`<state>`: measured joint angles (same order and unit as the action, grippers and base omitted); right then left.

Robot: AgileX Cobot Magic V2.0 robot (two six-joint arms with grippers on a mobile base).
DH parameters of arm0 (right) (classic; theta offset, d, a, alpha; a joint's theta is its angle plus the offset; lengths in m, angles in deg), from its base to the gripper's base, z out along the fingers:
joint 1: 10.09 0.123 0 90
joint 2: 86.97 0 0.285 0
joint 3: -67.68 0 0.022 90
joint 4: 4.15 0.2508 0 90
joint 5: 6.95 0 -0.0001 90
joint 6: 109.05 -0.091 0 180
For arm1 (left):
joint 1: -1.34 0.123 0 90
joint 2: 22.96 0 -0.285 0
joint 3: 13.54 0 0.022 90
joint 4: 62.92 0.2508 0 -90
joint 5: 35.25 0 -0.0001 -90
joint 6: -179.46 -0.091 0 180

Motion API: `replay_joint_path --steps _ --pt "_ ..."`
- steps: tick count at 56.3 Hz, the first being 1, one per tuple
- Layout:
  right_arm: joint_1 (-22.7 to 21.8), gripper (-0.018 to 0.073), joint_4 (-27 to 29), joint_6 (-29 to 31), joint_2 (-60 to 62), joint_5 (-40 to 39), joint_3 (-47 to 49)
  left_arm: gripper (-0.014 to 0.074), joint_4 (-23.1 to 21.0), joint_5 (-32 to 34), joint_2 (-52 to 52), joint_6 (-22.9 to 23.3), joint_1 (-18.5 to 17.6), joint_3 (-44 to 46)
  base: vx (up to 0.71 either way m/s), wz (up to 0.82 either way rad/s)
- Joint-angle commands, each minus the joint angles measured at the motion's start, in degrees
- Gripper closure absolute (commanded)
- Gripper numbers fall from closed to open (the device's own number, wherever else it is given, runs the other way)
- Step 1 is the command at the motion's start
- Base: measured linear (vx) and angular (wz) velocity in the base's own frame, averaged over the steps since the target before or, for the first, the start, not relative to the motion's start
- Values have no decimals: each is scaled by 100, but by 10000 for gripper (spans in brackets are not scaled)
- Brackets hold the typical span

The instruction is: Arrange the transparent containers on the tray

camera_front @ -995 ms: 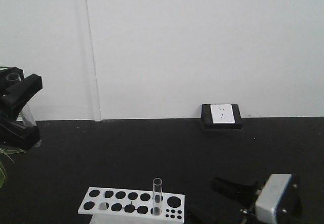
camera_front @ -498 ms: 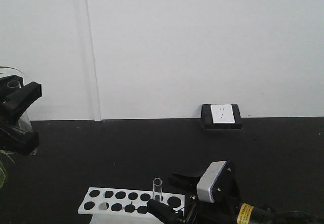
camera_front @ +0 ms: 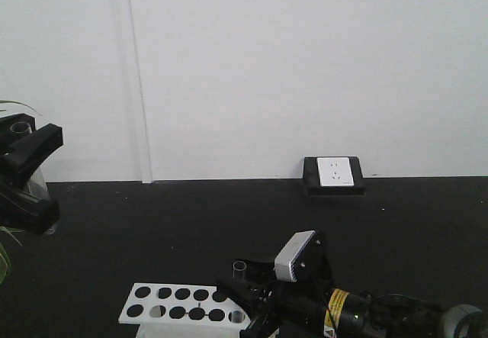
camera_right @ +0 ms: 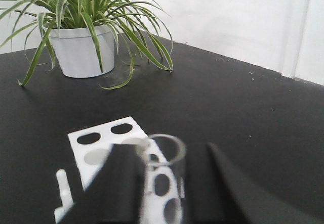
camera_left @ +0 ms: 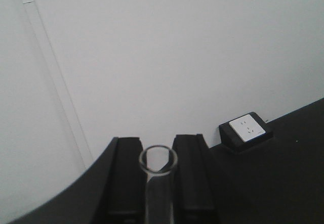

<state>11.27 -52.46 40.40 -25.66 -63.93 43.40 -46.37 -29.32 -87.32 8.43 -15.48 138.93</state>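
Two test tubes, neither on the tray (not visible in any view). Right gripper (camera_right: 169, 153) straddles the racked test tube (camera_right: 157, 183) standing in the white rack (camera_front: 174, 303), likely to pull it out; clamped or not, can't tell. Left of the rack and nearer the camera, left gripper (camera_left: 158, 148) pinches the lifted test tube (camera_left: 159, 198) aloft, probably for carrying.

Right pincer (camera_right: 168, 155) now around test tube (camera_right: 159, 193) (previously apart)
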Motion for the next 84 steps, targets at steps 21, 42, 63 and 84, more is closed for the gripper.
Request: replay_joint_path --steps 21,42,63,84 --pt "-4 572 103 -679 1040 -381 390 600 -54 396 88 40 -36 196 0 0" --pt "-12 572 -868 -2276 3187 1980 553 600 -55 -804 169 663 -36 196 0 0" --pt "-23 572 -3035 -4125 4922 3071 -412 600 -135 -1744 1207 625 -36 -353 0 0" --pt "-23 572 -3037 -4132 5266 3232 -523 600 -310 -1628 1869 625 -36 -894 0 0"
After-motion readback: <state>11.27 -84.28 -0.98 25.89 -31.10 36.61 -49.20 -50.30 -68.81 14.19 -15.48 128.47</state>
